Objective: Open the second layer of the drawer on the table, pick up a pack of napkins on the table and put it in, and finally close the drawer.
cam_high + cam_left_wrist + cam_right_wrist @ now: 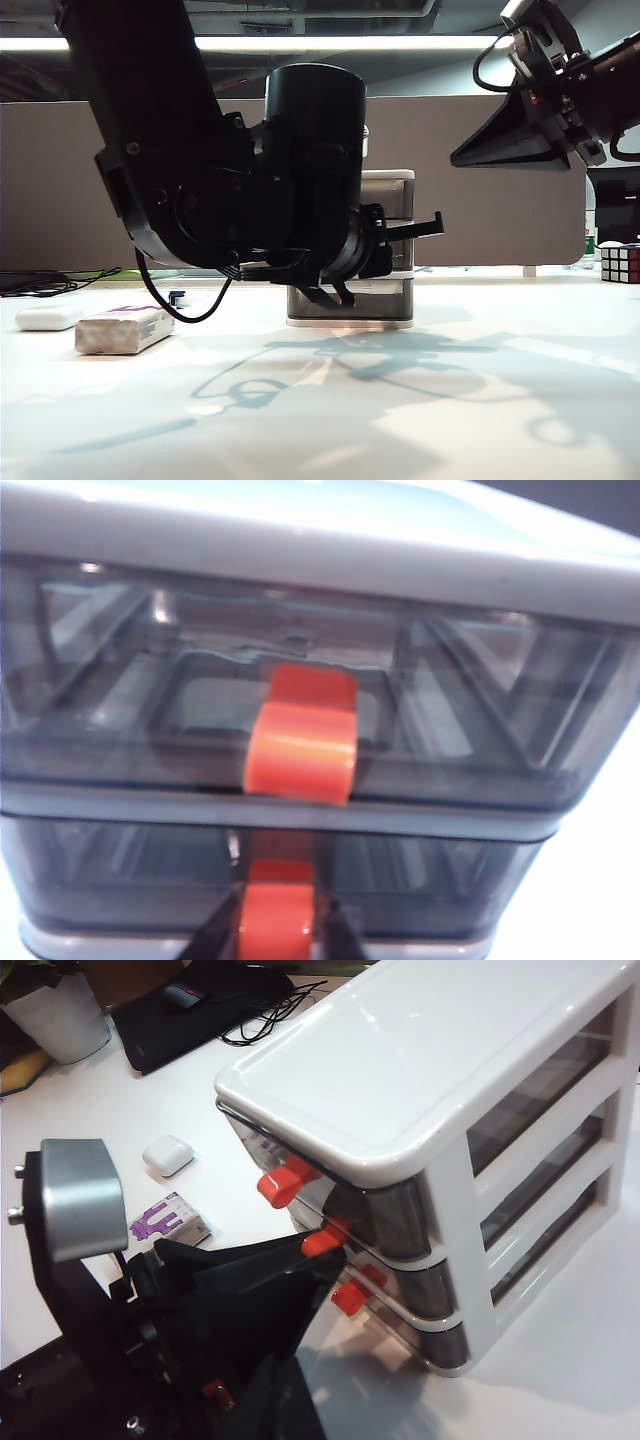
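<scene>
The drawer [392, 205] is a white-framed cabinet with three smoky-grey drawers, standing at mid-table behind my left arm [300, 200]. In the left wrist view my left gripper [277, 932] is shut on the red-orange handle [277, 910] of the second layer [450, 875], a dark finger [215, 938] against each side. The second layer sits flush in the frame. The pack of napkins [125, 328], whitish with purple print, lies on the table [480, 400] to the left, and also shows in the right wrist view [165, 1222]. My right gripper [465, 157] hangs high at the upper right; its jaws are shut.
A flat white rounded object [48, 318] lies behind the napkins. A Rubik's cube [620, 262] stands at the far right edge. Black cables [40, 282] run along the far left. A grey partition [480, 200] closes off the back.
</scene>
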`<act>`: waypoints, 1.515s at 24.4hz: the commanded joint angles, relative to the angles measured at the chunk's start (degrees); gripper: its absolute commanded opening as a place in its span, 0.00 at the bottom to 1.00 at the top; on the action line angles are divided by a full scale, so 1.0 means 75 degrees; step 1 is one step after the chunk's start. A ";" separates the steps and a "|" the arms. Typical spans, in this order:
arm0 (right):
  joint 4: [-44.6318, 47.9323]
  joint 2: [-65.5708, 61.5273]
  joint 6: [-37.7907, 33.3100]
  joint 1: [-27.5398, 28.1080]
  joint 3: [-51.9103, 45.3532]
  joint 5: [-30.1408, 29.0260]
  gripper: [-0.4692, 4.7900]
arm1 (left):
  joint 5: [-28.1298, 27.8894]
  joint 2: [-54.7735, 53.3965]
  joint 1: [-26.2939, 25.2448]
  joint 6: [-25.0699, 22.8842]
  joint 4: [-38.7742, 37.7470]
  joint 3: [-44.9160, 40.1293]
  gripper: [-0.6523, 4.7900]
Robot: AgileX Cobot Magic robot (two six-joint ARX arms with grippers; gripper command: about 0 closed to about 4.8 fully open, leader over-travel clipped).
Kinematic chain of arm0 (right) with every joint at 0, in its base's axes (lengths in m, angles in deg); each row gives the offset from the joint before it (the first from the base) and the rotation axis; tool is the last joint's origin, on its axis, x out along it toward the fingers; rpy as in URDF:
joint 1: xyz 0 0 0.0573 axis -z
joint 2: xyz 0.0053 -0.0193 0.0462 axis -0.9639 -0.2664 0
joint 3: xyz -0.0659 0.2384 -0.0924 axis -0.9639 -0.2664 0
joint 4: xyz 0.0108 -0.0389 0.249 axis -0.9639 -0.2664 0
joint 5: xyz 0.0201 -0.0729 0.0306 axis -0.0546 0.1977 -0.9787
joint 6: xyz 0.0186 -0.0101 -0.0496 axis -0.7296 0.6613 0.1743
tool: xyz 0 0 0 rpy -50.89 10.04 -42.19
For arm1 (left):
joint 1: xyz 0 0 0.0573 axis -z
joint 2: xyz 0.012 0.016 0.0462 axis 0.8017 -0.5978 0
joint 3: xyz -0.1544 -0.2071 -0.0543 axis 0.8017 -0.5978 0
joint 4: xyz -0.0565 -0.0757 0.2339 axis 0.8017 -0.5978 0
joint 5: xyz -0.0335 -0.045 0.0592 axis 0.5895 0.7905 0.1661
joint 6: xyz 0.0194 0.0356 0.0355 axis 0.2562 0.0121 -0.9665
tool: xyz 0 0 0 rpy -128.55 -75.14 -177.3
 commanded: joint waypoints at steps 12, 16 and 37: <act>0.0090 0.0020 0.0029 -0.0003 0.0038 -0.0076 0.08 | 0.0195 0.0017 -0.0274 -0.0015 -0.0067 0.0020 0.32; 0.0093 0.0020 0.0029 -0.0003 0.0038 -0.0076 0.08 | 0.0195 0.0017 -0.0274 -0.0017 -0.0067 0.0020 0.32; 0.1393 -0.1443 -0.0265 -0.0376 0.0504 -0.0571 0.08 | -0.0009 0.0300 -0.0085 -0.0399 -0.0184 -0.0385 0.11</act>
